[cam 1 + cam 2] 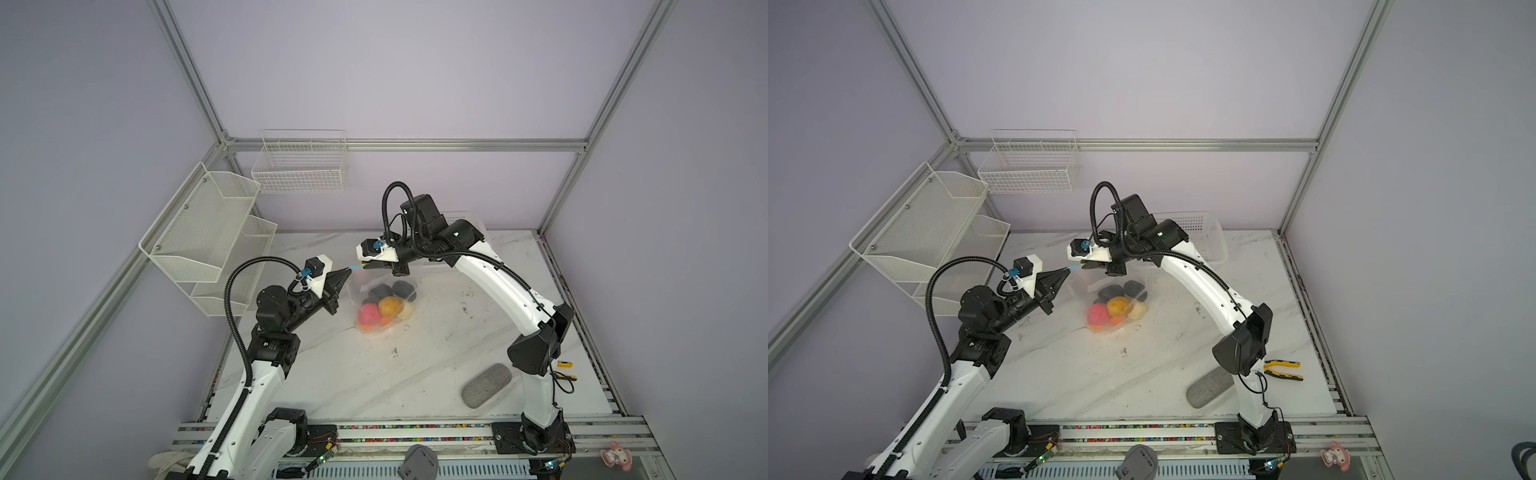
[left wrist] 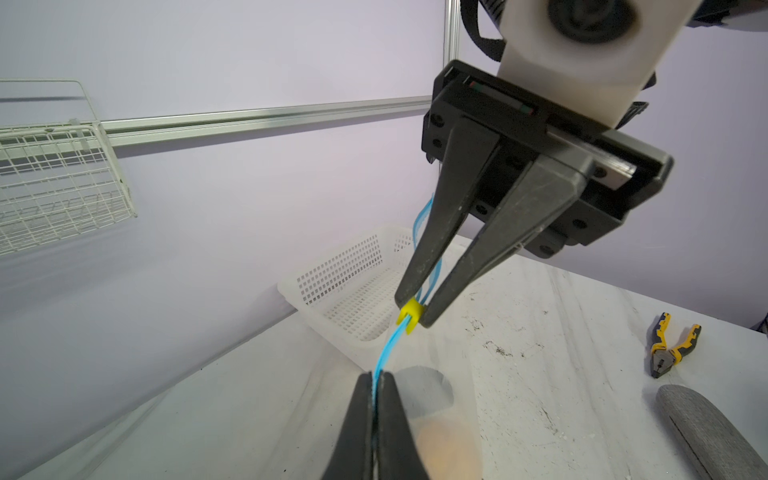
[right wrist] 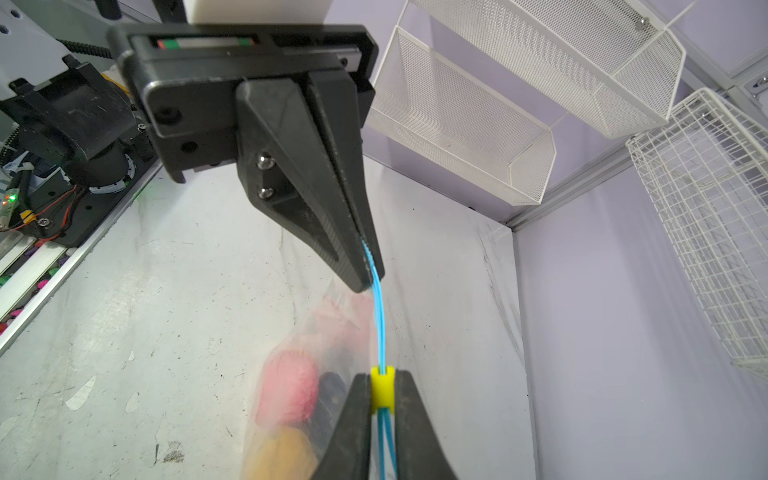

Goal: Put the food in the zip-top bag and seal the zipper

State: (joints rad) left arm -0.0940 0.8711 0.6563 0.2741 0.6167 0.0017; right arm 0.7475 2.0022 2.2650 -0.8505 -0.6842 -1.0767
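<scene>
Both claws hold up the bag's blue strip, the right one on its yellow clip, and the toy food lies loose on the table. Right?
Not quite. The food is inside the zip-top bag, not loose on the table; both top views show it. The rest holds: the left gripper pinches the zipper and the right gripper grips its yellow clip.

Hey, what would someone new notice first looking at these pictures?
Mid-table, a clear zip-top bag of bright toy food, pink and orange against black, is held by its top edge. The left tool pinches its blue zipper; the right tool clamps the yellow slider.
</scene>
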